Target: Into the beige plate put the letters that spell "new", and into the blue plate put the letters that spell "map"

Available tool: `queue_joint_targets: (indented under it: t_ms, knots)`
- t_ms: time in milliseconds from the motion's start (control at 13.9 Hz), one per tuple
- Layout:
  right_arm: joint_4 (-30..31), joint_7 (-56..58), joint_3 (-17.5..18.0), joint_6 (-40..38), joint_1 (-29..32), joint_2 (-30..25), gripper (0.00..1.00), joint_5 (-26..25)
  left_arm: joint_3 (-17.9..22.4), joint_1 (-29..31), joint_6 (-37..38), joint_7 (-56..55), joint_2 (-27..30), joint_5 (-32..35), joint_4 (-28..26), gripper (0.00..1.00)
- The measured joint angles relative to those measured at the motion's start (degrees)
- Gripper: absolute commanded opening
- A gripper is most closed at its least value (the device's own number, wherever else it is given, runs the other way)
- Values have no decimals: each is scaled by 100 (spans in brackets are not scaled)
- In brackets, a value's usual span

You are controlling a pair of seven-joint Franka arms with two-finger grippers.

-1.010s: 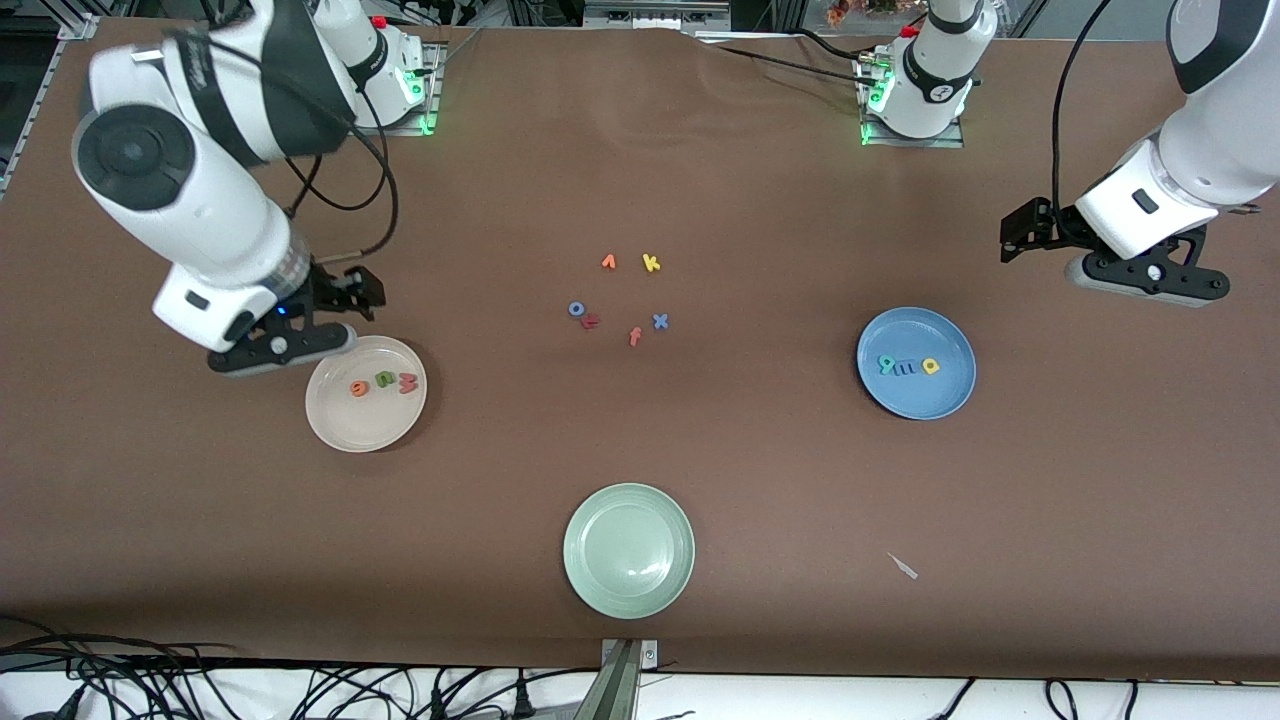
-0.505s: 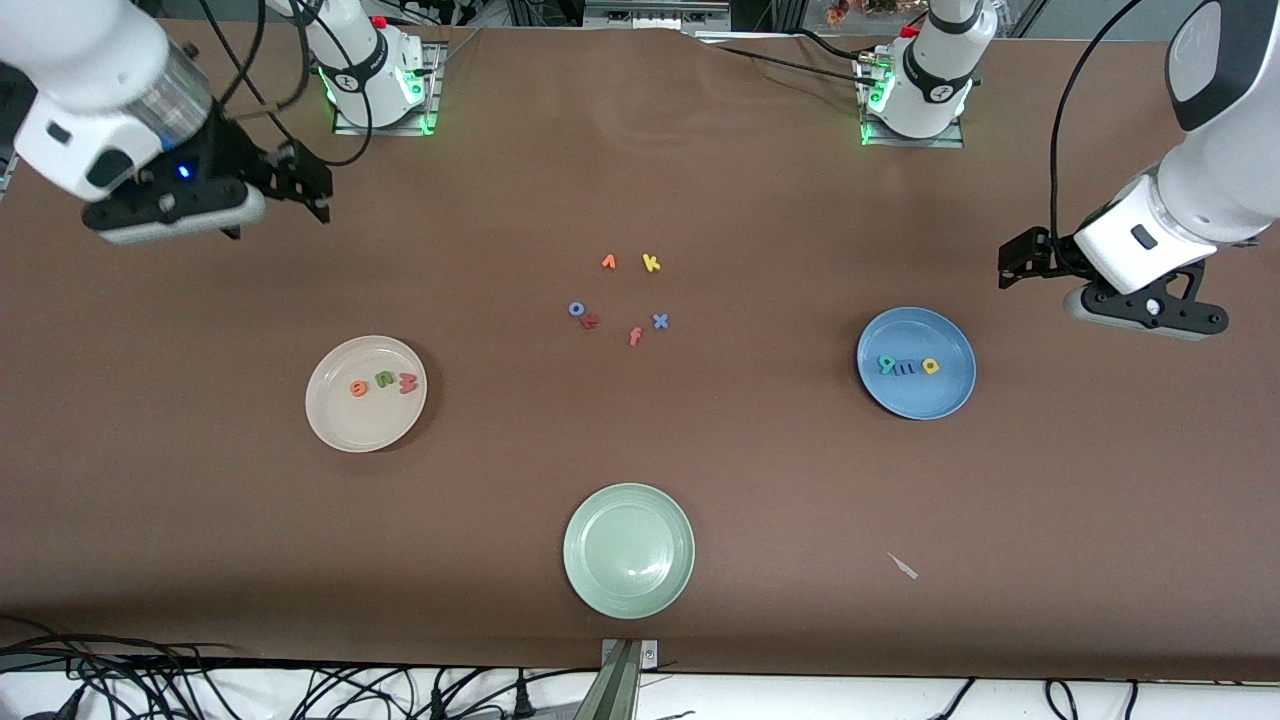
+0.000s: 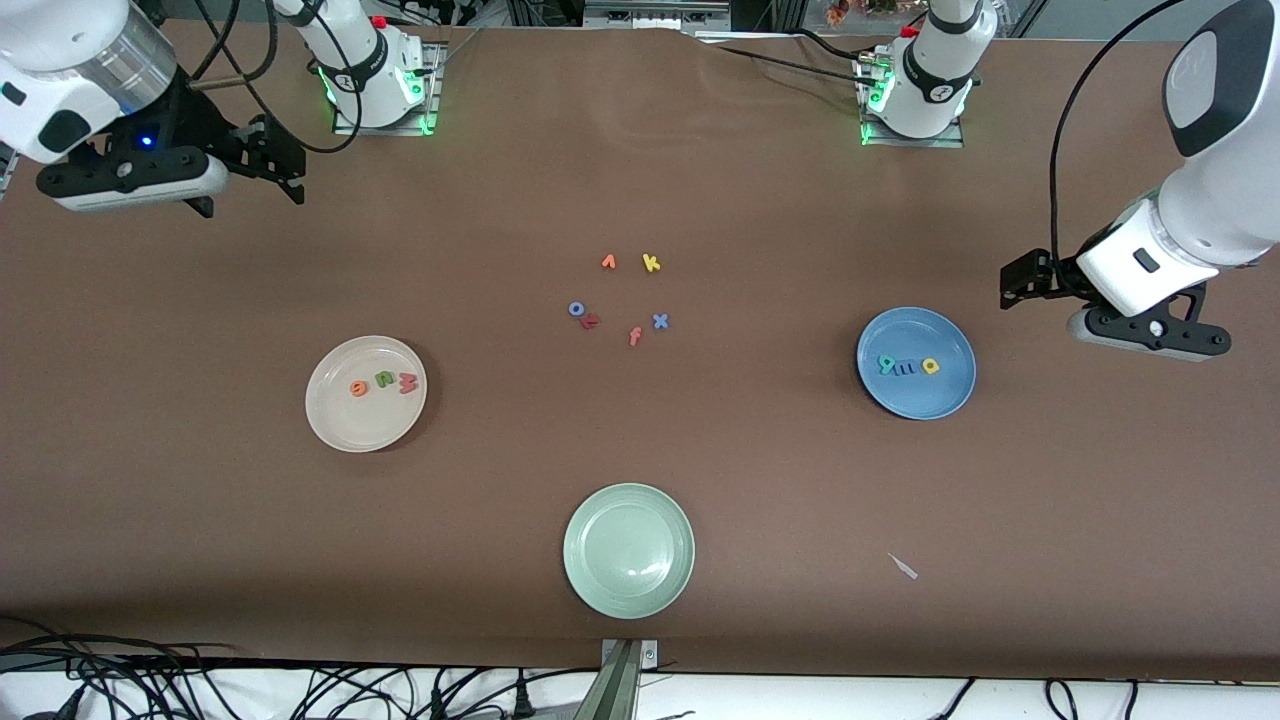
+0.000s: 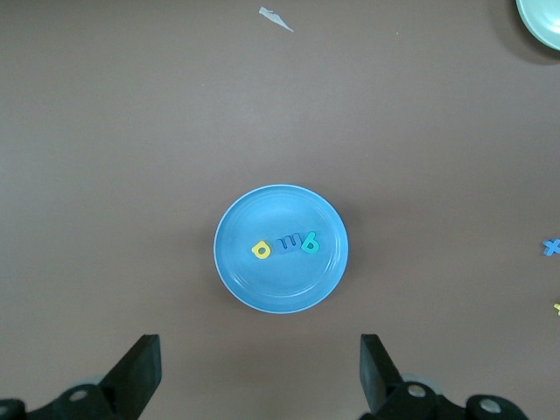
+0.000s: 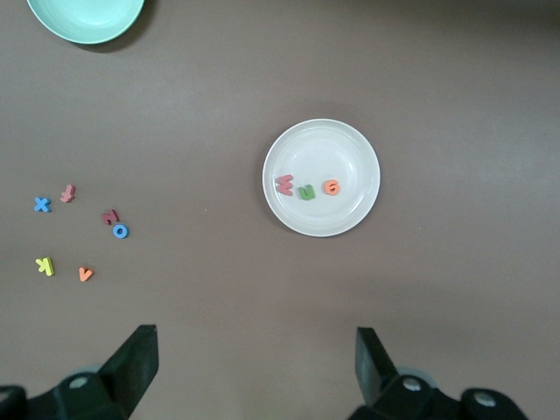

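Note:
The beige plate (image 3: 340,420) holds the orange "e" (image 3: 358,388), green "n" (image 3: 383,380) and pink-red "w" (image 3: 407,382) in a row. On the blue plate (image 3: 916,400) lie the teal "p" (image 3: 886,365), periwinkle "m" (image 3: 904,369) and yellow "a" (image 3: 931,366). My right gripper (image 3: 130,190) hangs open and empty over bare table at the right arm's end; its wrist view shows the beige plate (image 5: 324,140) past the gripper (image 5: 255,359). My left gripper (image 3: 1148,335) is open and empty over the table beside the blue plate (image 4: 280,210), seen past the gripper (image 4: 260,367).
A pale green plate (image 3: 629,590) sits near the front edge. Loose letters lie mid-table: orange "v" (image 3: 608,262), yellow "k" (image 3: 651,263), blue "o" (image 3: 577,309), a dark red letter (image 3: 591,321), an "f" (image 3: 635,336), blue "x" (image 3: 660,321). A small white scrap (image 3: 903,566) lies near the front edge.
My right gripper has risen from beside the beige plate and swung away toward the right arm's end of the table. The left gripper has drifted slightly. The letters have not moved.

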State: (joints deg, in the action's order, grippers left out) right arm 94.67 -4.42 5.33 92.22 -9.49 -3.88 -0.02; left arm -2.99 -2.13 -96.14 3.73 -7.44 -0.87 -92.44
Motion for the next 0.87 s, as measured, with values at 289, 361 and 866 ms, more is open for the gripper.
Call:
queue_joint_targets:
  t_ms: [289,361,866]
  knots:
    - [-38,-10,-93,18,49,36,100,-1,1,23,-1,0,0,0,9,100]
    - [-40,7,-265,2,60,29,100,-1,1,26,-1,0,0,0,10,100]
    - [-40,50,-439,-73,114,42,100,3,-1,27,-2,0,0,0,12,100]
